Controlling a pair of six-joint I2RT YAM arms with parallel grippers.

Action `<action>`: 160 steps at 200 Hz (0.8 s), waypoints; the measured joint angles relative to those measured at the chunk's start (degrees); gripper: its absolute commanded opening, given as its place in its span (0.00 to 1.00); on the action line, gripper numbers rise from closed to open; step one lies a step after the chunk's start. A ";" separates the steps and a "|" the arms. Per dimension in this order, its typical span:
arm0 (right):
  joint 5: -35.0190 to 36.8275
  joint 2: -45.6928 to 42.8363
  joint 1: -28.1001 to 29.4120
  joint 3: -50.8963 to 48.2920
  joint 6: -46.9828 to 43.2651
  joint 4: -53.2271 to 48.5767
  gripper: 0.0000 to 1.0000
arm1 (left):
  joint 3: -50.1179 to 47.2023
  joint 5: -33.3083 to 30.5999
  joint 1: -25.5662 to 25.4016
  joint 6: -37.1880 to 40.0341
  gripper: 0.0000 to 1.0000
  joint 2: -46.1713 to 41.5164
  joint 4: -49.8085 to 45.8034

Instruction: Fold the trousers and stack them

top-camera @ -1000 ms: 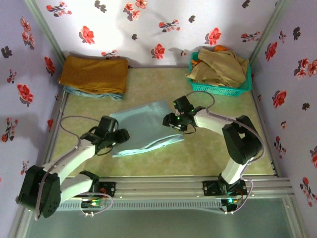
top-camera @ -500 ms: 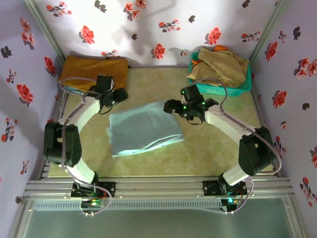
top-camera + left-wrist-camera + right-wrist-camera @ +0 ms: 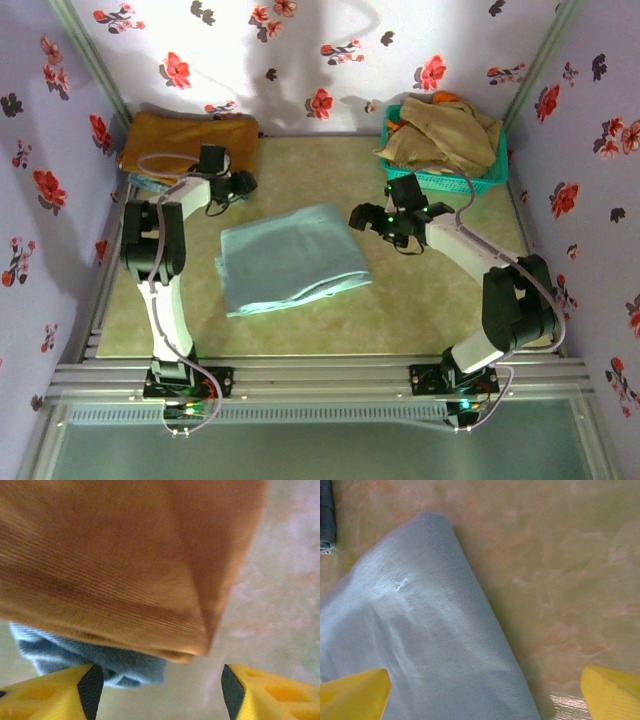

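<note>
The trousers (image 3: 290, 258) lie folded into a pale blue-grey rectangle in the middle of the table. My right gripper (image 3: 362, 218) hovers just off their far right corner, open. In the right wrist view the trousers (image 3: 420, 640) run under the left half of the gap between my yellow fingers (image 3: 352, 695), and nothing is gripped by the right gripper (image 3: 482, 695). My left gripper (image 3: 240, 185) is at the back left, beside the mustard-brown cloth (image 3: 190, 148). It is open (image 3: 157, 690), facing that cloth's corner (image 3: 125, 565), with a grey-blue cloth (image 3: 100, 662) beneath.
A teal basket (image 3: 440, 180) heaped with beige-tan garments (image 3: 445, 135) stands at the back right. The mustard-brown stack sits at the back left against the floral wall. Bare tabletop (image 3: 430, 300) lies in front of and right of the trousers.
Both grippers have left the trousers. The left arm swung from the trousers' left end back to the mustard stack. The right gripper opened wide and drew off to the right.
</note>
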 measured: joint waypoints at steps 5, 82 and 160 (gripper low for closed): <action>-0.02 0.07 -0.24 0.00 0.02 0.13 0.98 | 0.00 0.15 0.07 -0.42 0.57 0.70 0.35; -0.44 0.48 -1.09 -1.03 0.02 1.09 0.95 | -0.02 2.73 1.22 -4.61 0.00 3.15 4.42; -0.39 0.81 -1.09 -4.11 0.57 2.51 0.92 | -4.20 -1.90 -9.31 -8.50 0.00 0.98 12.04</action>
